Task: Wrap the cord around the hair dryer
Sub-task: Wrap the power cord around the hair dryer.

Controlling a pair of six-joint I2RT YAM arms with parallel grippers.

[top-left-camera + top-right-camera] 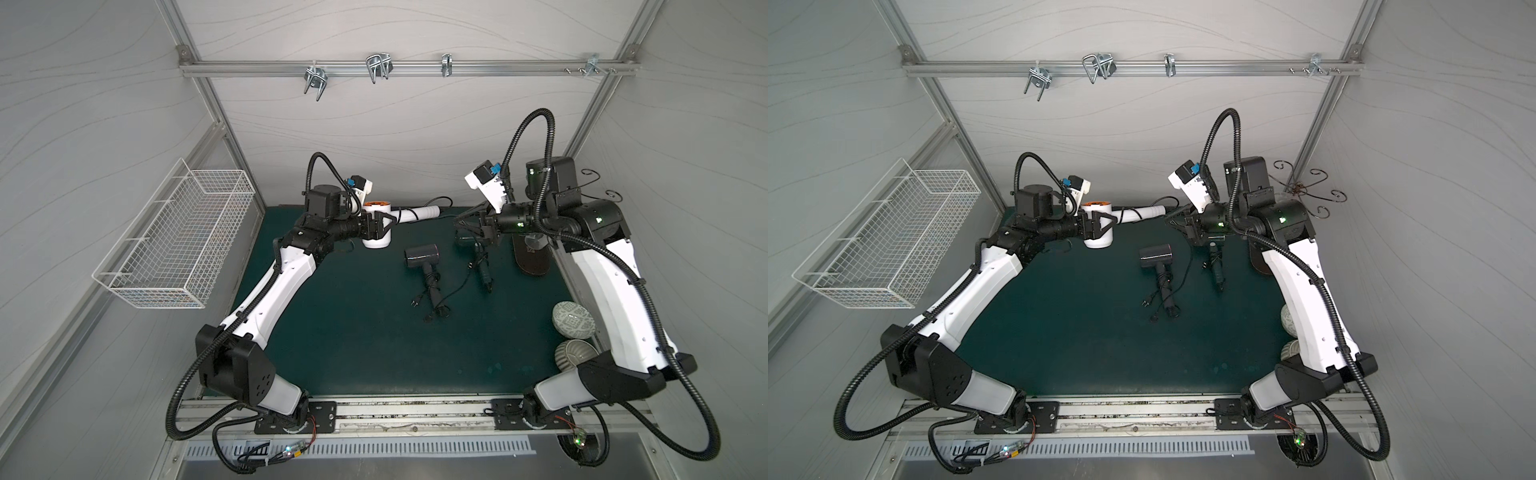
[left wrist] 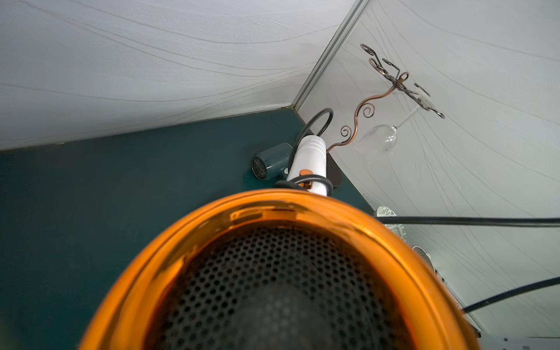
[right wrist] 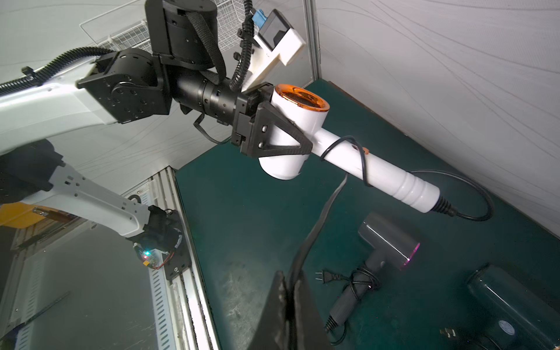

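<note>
Basket (image 1: 174, 245) of white wire at the far left of both top views, hanging on the side wall. Next rightward, in the upper middle of the frame, clamping the barrel of the white hair dryer (image 1: 376, 241) with the left gripper (image 1: 384, 226), jaws spread wide around it. Holding it with the orange grille end facing up and the handle pointing toward the right of the frame, seemingly clear of the green mat (image 1: 353, 340). Leaving the handle's end in a loop, the cord (image 3: 316, 231), then circling the handle once in the right wrist view and stretching on to the right gripper (image 3: 286, 283). Lying flat on the mat just right of centre, a grey hair dryer (image 1: 420, 255), with its own lead bundled round the handle and the plug resting beside it. Pinching the white dryer's cord with the right gripper, right of centre in the upper part of the frame, jaws closed tight on the black line. Sitting partly under that gripper, a dark green hair dryer (image 2: 272, 159). Standing in the far right corner, a copper wire rack (image 2: 372, 100), with a wine glass (image 2: 378, 138) hanging upside down from it. Resting along the right edge of the mat, lower down, two pale round objects (image 1: 573, 320), one patterned, one ribbed.
</note>
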